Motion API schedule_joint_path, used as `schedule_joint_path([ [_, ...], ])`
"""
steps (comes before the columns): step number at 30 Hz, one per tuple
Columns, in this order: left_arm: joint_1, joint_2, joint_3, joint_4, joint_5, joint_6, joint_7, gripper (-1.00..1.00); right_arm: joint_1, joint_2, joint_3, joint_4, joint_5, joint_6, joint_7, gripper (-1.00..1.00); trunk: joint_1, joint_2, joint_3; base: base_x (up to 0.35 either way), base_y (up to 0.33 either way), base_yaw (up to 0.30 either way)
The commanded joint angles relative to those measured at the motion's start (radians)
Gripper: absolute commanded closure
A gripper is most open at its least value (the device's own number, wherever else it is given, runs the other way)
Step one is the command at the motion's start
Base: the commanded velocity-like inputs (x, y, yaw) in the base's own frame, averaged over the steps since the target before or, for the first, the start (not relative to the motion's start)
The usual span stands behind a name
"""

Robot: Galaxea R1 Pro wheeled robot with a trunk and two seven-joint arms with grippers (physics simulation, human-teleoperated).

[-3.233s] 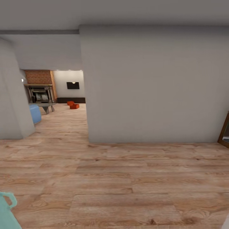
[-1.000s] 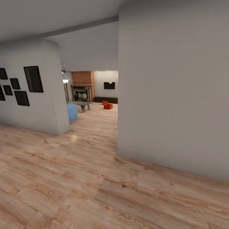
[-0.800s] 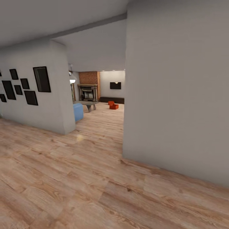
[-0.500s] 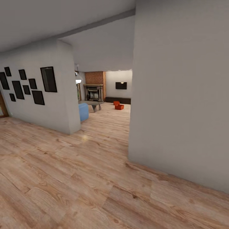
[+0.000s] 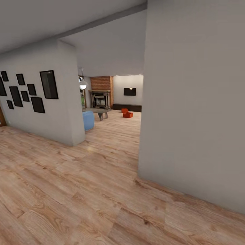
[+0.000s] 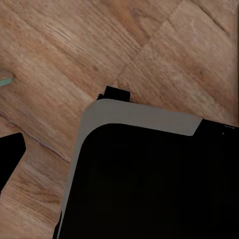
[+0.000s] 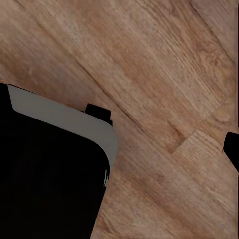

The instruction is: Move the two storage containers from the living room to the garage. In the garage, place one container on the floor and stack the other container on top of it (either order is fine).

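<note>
Two orange-red bins (image 5: 126, 113), touching, are seen far off on the wood plank floor (image 5: 85, 190) of the living room (image 5: 112, 98), past a grey wall (image 5: 194, 102) and a blue sofa (image 5: 88, 119). Framed pictures (image 5: 30, 90) are hung left. Claw states cannot be told.

Looks like somebody's home: wood floor (image 5: 85, 190) is running through a hallway, framed pictures (image 5: 48, 84) are hanging on the wall, and a brick fireplace (image 5: 100, 92), TV (image 5: 129, 91) and blue sofa (image 5: 88, 119) are showing beyond.
</note>
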Motion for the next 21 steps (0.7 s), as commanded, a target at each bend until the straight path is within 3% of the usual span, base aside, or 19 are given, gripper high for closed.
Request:
schedule_joint_path([
  [1, 0.000, 0.000, 0.001, -0.002, 0.011, 0.004, 0.001, -1.00, -0.001, 0.000, 0.008, 0.003, -0.005, -0.006, -0.002, -1.00, 0.001, -0.001, -0.001, 0.324, 0.000, 0.000],
  [21, 0.000, 0.000, 0.000, 0.000, 0.011, 0.006, 0.001, -1.00, -0.001, 0.009, 0.002, 0.003, -0.008, -0.004, -0.004, -1.00, 0.001, -0.001, -0.001, 0.324, 0.000, 0.000],
])
